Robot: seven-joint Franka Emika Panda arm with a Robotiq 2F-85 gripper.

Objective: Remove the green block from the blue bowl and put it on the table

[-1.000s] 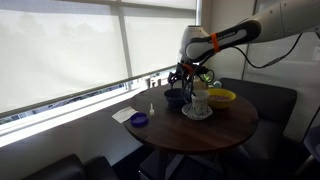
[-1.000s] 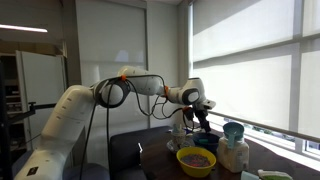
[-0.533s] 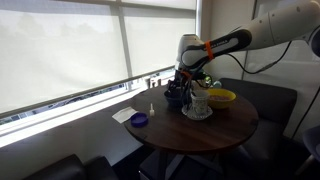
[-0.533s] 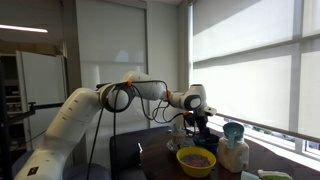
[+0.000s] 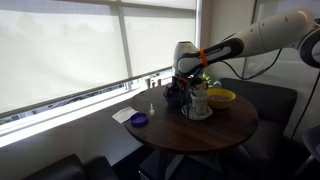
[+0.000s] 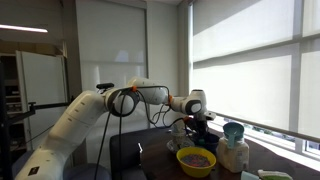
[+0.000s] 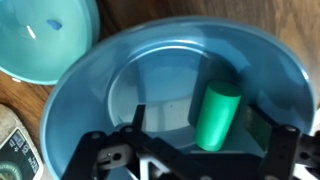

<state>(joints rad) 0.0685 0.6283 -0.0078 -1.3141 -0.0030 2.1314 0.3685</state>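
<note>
Wrist view, green block (image 7: 218, 115) in blue bowl (image 7: 80, 112)

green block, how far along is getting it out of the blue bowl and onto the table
Done: the pincer sits inside the blue bowl, open, a finger on each side of the green block. In hand: the grasp; nothing is gripped yet, and the block lies in the bowl. Left: close, lift it over the rim and set it on the table.
</note>
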